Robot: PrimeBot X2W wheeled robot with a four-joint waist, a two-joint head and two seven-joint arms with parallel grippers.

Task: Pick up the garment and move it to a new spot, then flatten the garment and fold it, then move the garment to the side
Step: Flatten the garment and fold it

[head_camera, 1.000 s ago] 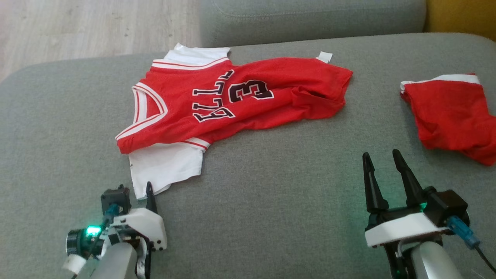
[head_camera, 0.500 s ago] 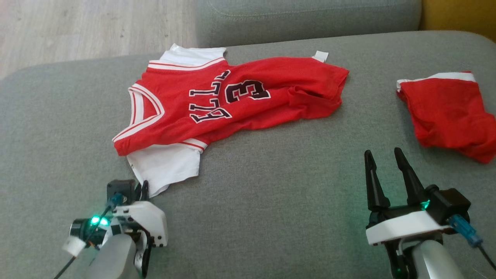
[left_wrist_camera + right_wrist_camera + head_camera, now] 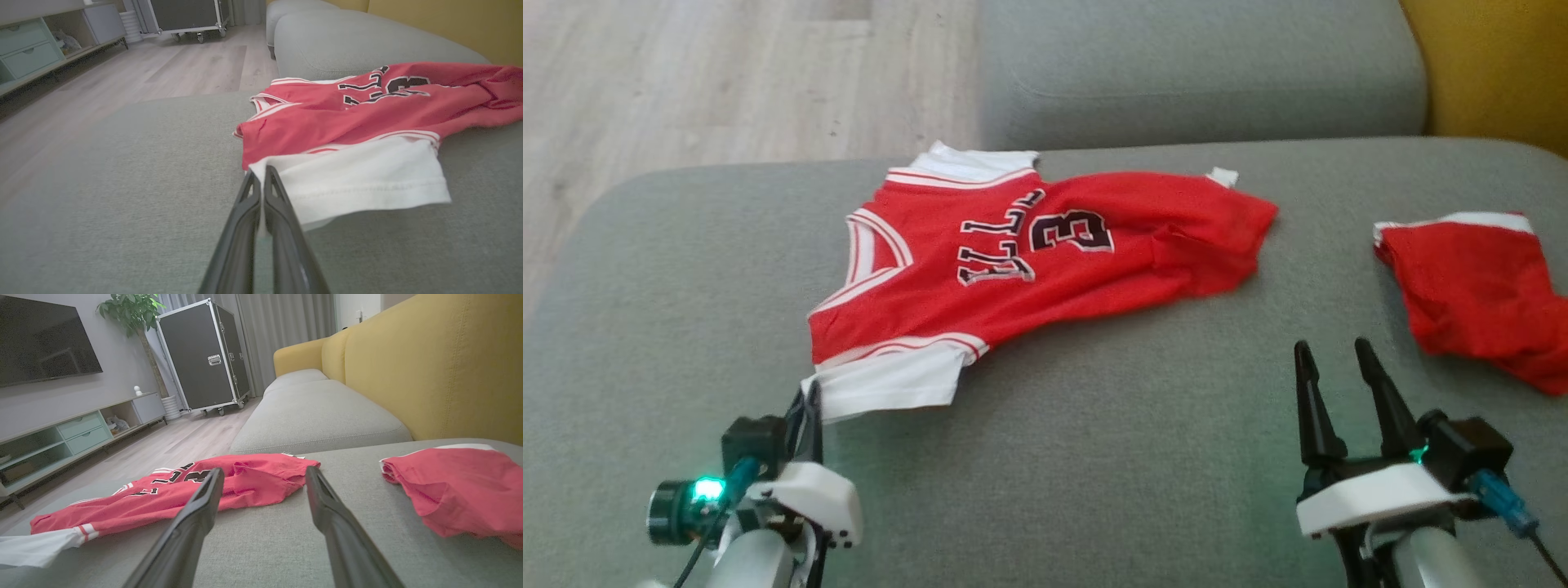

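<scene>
Left gripper (image 3: pixel 806 402): fingers clamped together on the near corner of the white sleeve (image 3: pixel 890 392) of the jersey (image 3: pixel 1062 278) — which lies rumpled, number up, mid-cushion on the grey sofa (image 3: pixel 1094 465). Right gripper (image 3: pixel 1333 349): fingers spread, holding nothing, over the cushion. Another red cloth (image 3: pixel 1478 278) lies well apart — far right.

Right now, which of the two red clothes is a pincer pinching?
The jersey with the black number 3, not the plain red shorts lying apart to the right. The left pincer is shut on the corner of its white sleeve.
</scene>
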